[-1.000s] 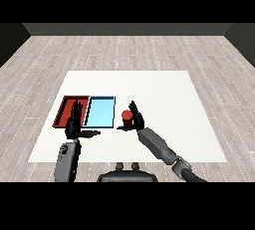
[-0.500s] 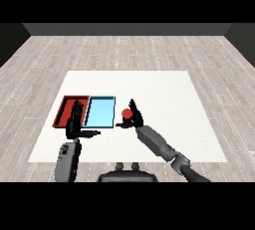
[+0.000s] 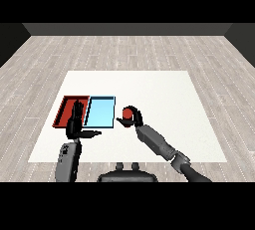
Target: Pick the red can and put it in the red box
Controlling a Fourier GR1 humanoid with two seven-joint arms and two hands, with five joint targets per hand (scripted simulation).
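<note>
The red can (image 3: 128, 113) stands just right of the light blue tray, with my right hand (image 3: 135, 120) curled round it from the right and behind. The red tray (image 3: 65, 110) lies at the left, side by side with the light blue tray (image 3: 101, 111). My left hand (image 3: 75, 123) is held upright over the near edge of the red tray, its fingers straight and the thumb pointing right, holding nothing.
The white table (image 3: 159, 94) stretches wide to the right and behind the trays. A wooden floor surrounds it.
My right hand has closed round the red can and drawn a little to the left. The left hand has not moved.
</note>
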